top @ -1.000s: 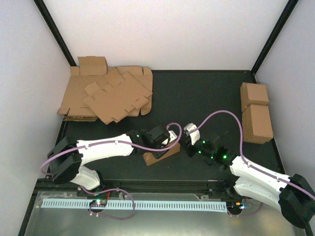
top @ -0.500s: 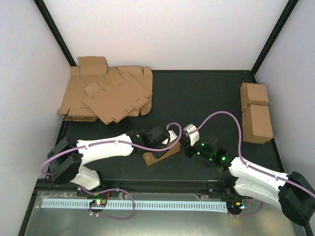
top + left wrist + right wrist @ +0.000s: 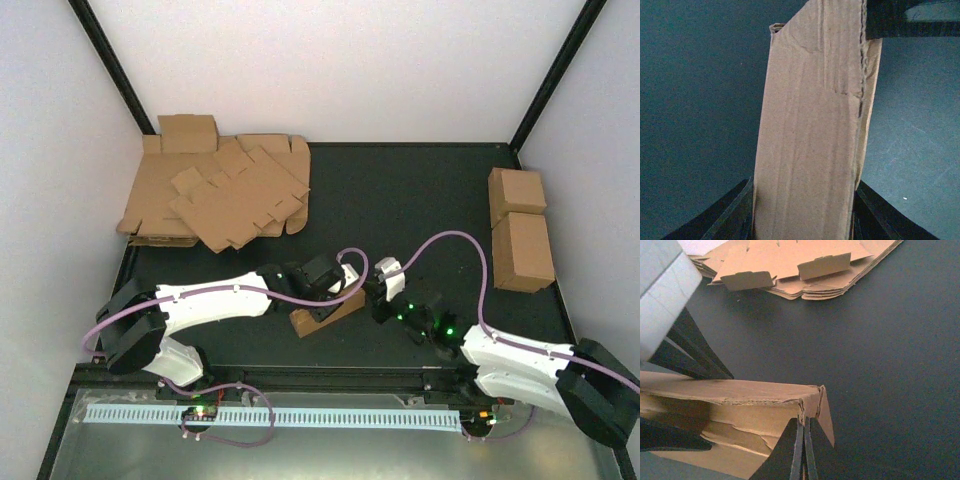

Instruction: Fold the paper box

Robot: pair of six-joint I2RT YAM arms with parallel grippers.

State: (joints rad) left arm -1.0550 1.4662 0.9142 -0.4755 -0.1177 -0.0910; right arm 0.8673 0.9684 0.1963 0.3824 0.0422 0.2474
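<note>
The paper box is a long brown cardboard piece lying slantwise on the black mat in front of the arms. My left gripper is shut on it: in the left wrist view the box runs up between the two black fingers. My right gripper is at the box's right end. In the right wrist view its fingers are pressed together with nothing between them. Their tips touch the torn corner of the box's end flap.
A heap of flat cardboard sheets lies at the back left and also shows in the right wrist view. Two cardboard cuboids stand at the right edge. Purple cables loop over both arms.
My right gripper has shut its fingers at the box's right end. My left gripper and the box have stayed almost still.
</note>
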